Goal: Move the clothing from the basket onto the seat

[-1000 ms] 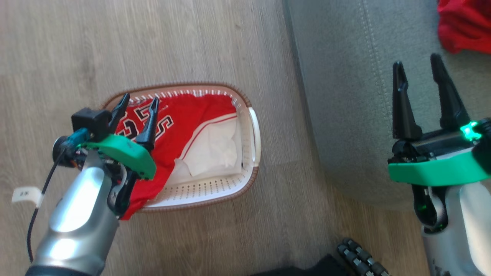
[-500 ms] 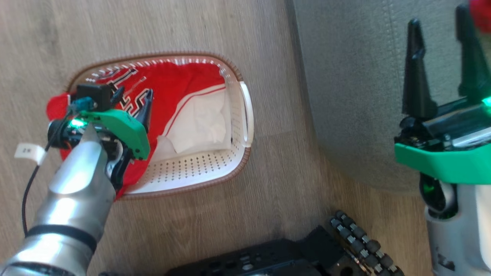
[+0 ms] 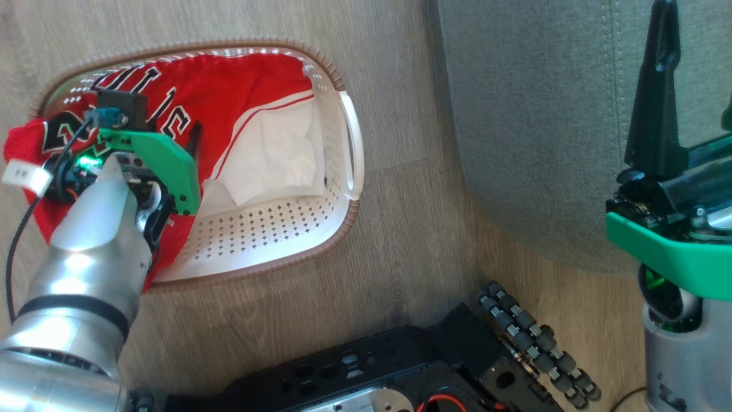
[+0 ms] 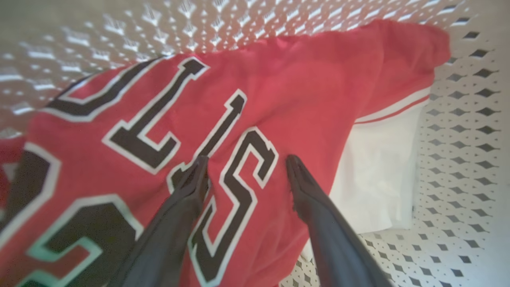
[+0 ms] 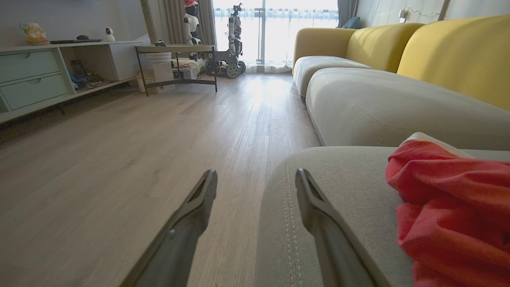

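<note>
The cream basket [image 3: 343, 212] stands on the floor at the head view's upper left. In it lie the red jersey [image 4: 303, 79] with black-and-white letters, a red piece with white trim [image 3: 257, 109] and a white garment [image 3: 274, 154]. The jersey hangs over the basket's left rim. My left gripper [image 4: 246, 165] is open, its two fingertips resting on the jersey's letters. My right gripper [image 5: 255, 175] is open and empty above the grey-green seat [image 3: 532, 126], near its edge. One of its fingers [image 3: 655, 103] stands at the head view's right. Another red garment [image 5: 450, 207] lies on the seat.
My black base [image 3: 372, 366] and a roller wheel [image 3: 532, 343] sit low in the head view, close to the basket and seat. Wooden floor [image 5: 119, 139] stretches ahead, with a low cabinet [image 5: 36, 75] on the left and a yellow-backed sofa [image 5: 450, 59] on the right.
The head camera has tipped, so the basket and seat sit higher, the basket also further left. My left gripper has sunk deeper into the basket onto the jersey, staying open. The right gripper stays open.
</note>
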Robot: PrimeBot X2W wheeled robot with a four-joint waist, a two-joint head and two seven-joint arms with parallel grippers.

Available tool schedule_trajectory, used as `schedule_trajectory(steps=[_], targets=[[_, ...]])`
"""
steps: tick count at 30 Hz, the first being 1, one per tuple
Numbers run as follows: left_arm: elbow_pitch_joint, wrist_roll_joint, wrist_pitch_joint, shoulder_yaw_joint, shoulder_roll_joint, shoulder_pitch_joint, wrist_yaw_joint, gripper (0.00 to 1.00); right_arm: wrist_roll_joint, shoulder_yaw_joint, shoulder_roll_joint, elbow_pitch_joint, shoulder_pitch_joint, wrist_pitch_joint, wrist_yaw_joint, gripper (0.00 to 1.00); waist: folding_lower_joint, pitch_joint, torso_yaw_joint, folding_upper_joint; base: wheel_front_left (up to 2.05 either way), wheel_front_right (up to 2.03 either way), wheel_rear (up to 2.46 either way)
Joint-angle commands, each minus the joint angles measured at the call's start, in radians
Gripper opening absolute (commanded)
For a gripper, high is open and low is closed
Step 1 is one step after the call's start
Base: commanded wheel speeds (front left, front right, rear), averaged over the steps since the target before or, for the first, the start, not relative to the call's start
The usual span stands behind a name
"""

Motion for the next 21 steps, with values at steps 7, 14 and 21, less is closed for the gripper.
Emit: schedule_trajectory(steps=[7, 14, 21], targets=[[0.039, 0.018, 0.152, -0.027, 0.013, -0.007, 0.004, 1.0, -0.002, 0.021, 0.013, -0.04, 0.018, -0.005, 0.007, 1.0, -0.0001, 0.024, -0.022, 0.0001, 0.0, 0.0, 0.0], [0.043, 0.014, 0.138, -0.045, 0.013, -0.009, -0.001, 0.0, 0.007, 0.017, 0.013, -0.037, 0.017, -0.005, 0.007, 1.0, -0.0001, 0.022, -0.018, 0.0001, 0.0, 0.0, 0.0], [0.044, -0.009, 0.093, -0.046, 0.006, -0.01, -0.005, 0.0, 0.011, 0.03, 0.013, -0.02, 0.007, -0.005, 0.007, 1.0, -0.0001, -0.003, -0.014, 0.0001, 0.0, 0.0, 0.0]])
